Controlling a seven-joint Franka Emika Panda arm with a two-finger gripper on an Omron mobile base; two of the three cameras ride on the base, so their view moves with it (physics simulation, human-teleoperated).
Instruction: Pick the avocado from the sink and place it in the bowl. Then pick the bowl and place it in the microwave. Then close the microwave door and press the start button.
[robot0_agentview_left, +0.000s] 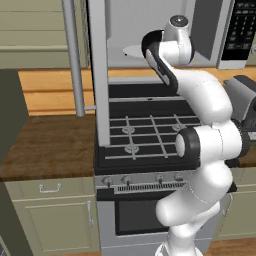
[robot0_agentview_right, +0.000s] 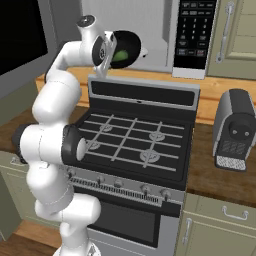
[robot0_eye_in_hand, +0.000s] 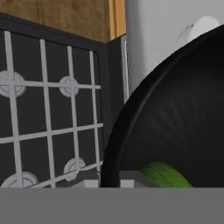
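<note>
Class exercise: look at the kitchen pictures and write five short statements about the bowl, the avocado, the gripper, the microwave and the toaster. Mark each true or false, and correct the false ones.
1. The avocado lies inside the bowl. True.
2. The bowl rests flat on the stove. False: it is held tilted in the air, above the stove's back panel.
3. The gripper is shut on the bowl. True.
4. The microwave door is closed. False: it stands open.
5. A toaster sits on the counter beside the stove. True.
</note>
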